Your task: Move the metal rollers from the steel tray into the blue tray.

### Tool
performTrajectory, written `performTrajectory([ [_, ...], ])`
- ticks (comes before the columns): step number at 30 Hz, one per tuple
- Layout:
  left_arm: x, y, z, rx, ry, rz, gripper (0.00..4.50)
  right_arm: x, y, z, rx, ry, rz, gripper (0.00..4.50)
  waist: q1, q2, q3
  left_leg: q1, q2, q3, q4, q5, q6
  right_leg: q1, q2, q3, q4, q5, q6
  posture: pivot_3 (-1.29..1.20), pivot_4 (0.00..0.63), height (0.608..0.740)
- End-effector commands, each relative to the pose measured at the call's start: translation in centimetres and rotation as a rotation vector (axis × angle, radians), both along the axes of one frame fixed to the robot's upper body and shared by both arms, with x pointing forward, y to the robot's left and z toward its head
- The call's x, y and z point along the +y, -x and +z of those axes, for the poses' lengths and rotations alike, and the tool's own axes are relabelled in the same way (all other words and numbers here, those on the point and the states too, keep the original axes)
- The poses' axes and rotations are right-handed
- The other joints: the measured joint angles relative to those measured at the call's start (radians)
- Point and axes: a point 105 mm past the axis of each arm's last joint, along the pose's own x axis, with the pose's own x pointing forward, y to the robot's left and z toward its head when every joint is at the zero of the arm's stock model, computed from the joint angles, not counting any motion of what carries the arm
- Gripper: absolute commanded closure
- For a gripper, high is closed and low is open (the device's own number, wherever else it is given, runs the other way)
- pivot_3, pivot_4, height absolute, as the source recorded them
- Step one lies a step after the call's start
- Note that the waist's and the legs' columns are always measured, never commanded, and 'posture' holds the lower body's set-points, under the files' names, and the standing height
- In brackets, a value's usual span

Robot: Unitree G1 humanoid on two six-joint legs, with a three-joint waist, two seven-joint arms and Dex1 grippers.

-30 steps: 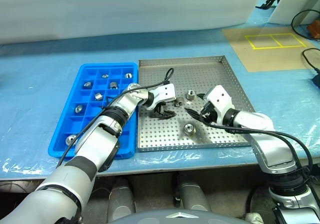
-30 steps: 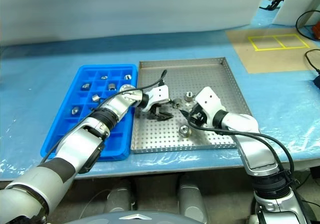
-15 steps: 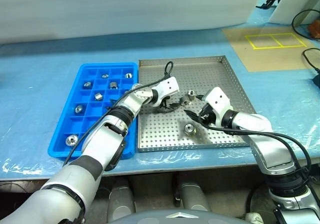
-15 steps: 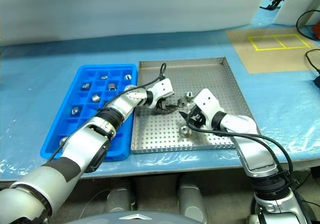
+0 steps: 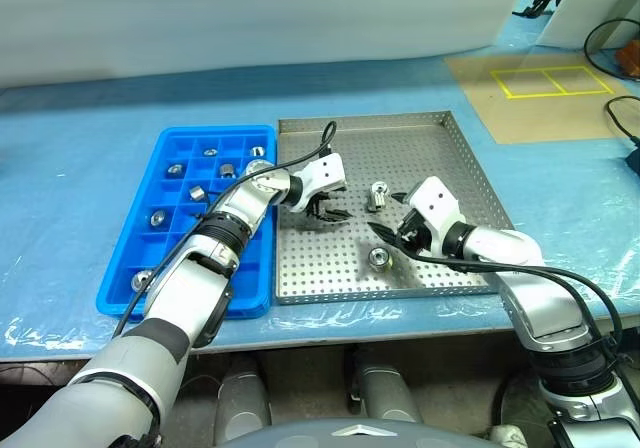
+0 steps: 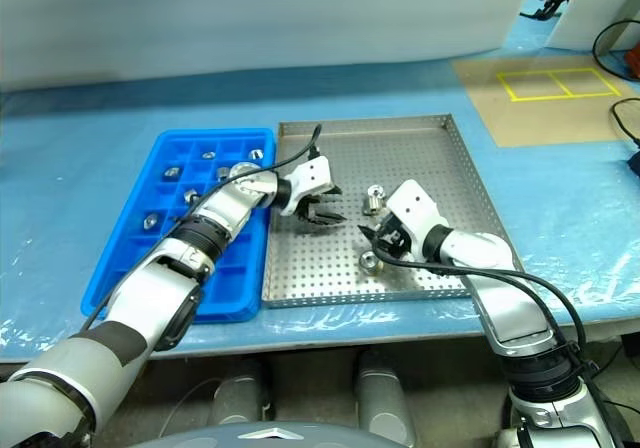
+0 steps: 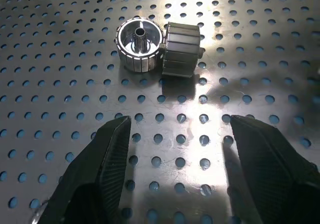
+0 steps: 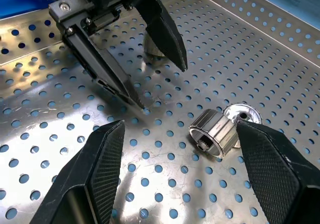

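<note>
head stereo downward, wrist cameras close

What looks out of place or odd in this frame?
Nothing damaged or spilled. Two rollers lie touching, one tipped on its side, on the steel tray; another roller stands nearer the front edge. Both grippers are empty.

steel tray (image 5: 455,158): plain silver, floor dotted all over with little round holes, pretty shiny

blue tray (image 5: 155,183): bright blue plastic, grid of square pockets

metal rollers (image 7: 139,44): chrome silver with ribbed sides and a dark centre hole; the one lying on its side next to it looks a duller grey

left gripper (image 5: 331,215): black fingers on a white housing

right gripper (image 5: 392,230): same deal, black fingers with a fine cross-hatch texture on the pads, white body

table cover (image 5: 80,148): light blue, glossy film

floor patch (image 5: 545,80): tan with yellow taped rectangles

cables (image 5: 300,163): black
</note>
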Motion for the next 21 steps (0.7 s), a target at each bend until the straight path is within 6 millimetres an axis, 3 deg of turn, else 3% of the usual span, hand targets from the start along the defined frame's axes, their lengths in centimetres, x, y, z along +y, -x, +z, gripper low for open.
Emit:
performTrajectory([
  [1,-0.9,2.0,1.5,0.023,0.06,-0.131,1.17,0.5,0.0,1.7,-0.058,-0.014,0.033,0.8,0.0,0.0,0.0,0.0,0.0,0.0,0.0,0.0,0.0,0.0,0.0,0.0,0.0,0.0,0.0,-0.44,0.15,0.74],
  [3,-1.2,3.6,1.9,0.046,0.088,-0.218,1.17,-0.1,-0.2,2.1,-0.066,-0.011,0.019,0.8,0.001,0.0,0.0,0.0,0.0,0.001,-0.001,0.0,0.0,-0.001,0.0,0.0,0.0,0.0,0.0,-0.44,0.15,0.74],
  [9,-1.1,5.1,2.3,0.183,0.109,-0.315,1.17,-2.1,-0.3,3.1,-0.075,-0.005,-0.022,0.8,0.001,0.0,0.0,0.001,0.0,0.004,-0.001,0.0,0.0,-0.001,0.0,0.002,0.0,0.0,0.0,-0.46,0.15,0.74],
  [11,-1.2,5.7,1.5,0.199,0.066,-0.35,1.17,-2.9,-0.1,3.4,-0.078,0.004,-0.04,0.8,-0.001,0.0,0.0,0.001,0.0,0.004,-0.001,0.0,0.0,-0.001,0.0,0.003,0.0,-0.003,0.006,-0.48,0.15,0.74],
  [17,-3.2,4.2,-0.8,0.151,0.022,-0.243,1.17,-3.5,0.8,3.6,-0.076,0.008,-0.066,0.8,-0.007,0.0,0.0,0.001,0.0,0.006,-0.001,-0.001,0.002,-0.002,0.0,0.003,-0.001,-0.003,0.005,-0.52,0.15,0.74],
  [21,-4.8,4.5,-1.3,0.173,0.061,-0.246,1.17,-3.7,1.6,2.7,-0.05,0.017,-0.091,0.8,-0.021,0.0,0.0,0.0,0.0,0.006,-0.001,-0.002,0.003,-0.001,0.0,0.003,-0.002,-0.003,0.005,-0.55,0.15,0.74],
])
